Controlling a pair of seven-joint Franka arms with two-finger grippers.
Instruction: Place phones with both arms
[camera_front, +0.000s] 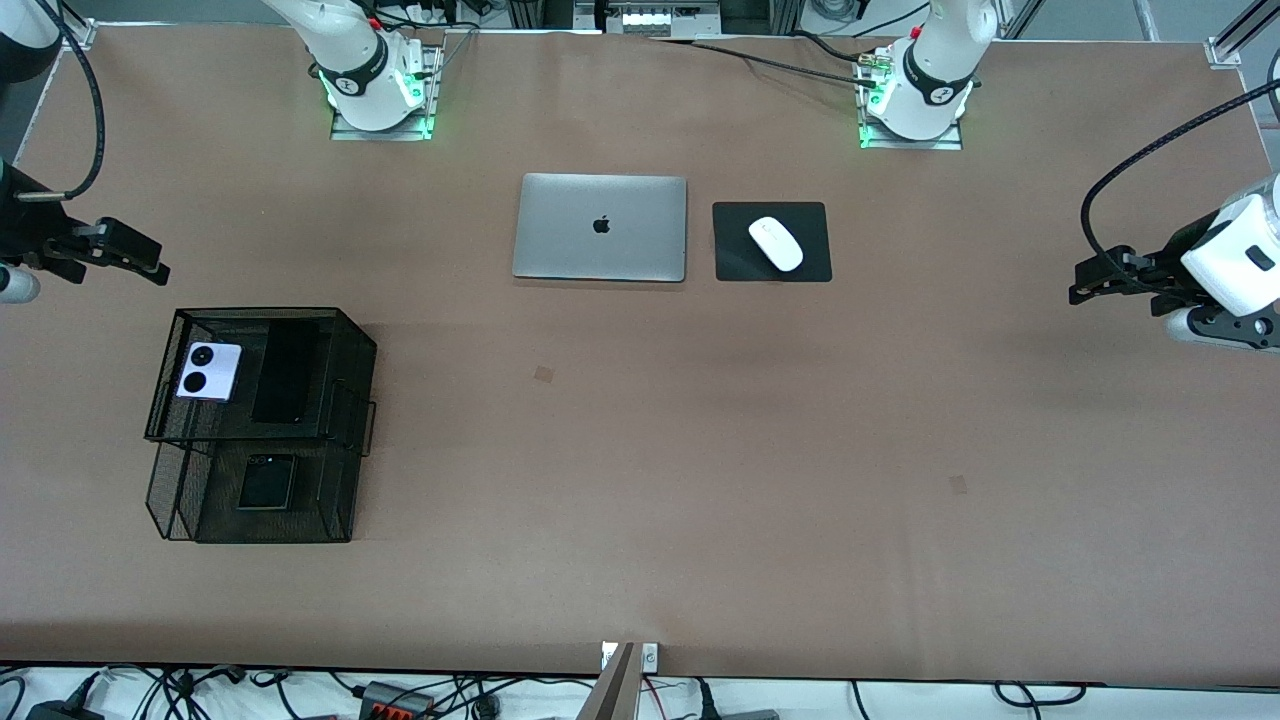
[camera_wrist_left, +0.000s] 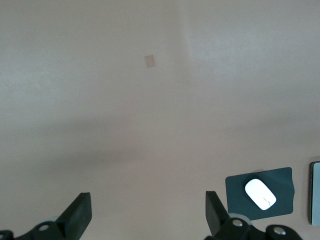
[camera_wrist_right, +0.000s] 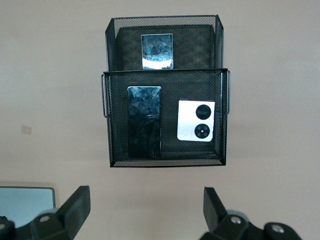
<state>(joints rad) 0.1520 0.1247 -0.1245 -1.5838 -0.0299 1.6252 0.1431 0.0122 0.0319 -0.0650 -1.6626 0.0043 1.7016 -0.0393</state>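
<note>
A black mesh two-tier tray (camera_front: 355, 330) stands toward the right arm's end of the table. Its upper tier holds the lilac flip phone (camera_front: 209, 371) and the long black slab (camera_front: 285, 372). Its lower tier, nearer the front camera, holds the small black flip phone (camera_front: 266, 482). The right wrist view shows the lilac phone (camera_wrist_right: 196, 120), the slab (camera_wrist_right: 144, 122) and the black flip phone (camera_wrist_right: 157, 51). My right gripper (camera_front: 150, 262) is open and empty, up in the air beside the tray (camera_wrist_right: 165, 71). My left gripper (camera_front: 1085, 288) is open and empty over bare table at the left arm's end.
A closed silver laptop (camera_front: 600, 227) and a white mouse (camera_front: 776, 243) on a black pad (camera_front: 815, 262) lie between the arm bases. The left wrist view shows the mouse (camera_wrist_left: 260, 193) and pad (camera_wrist_left: 282, 180). Brown paper covers the table (camera_front: 700, 450).
</note>
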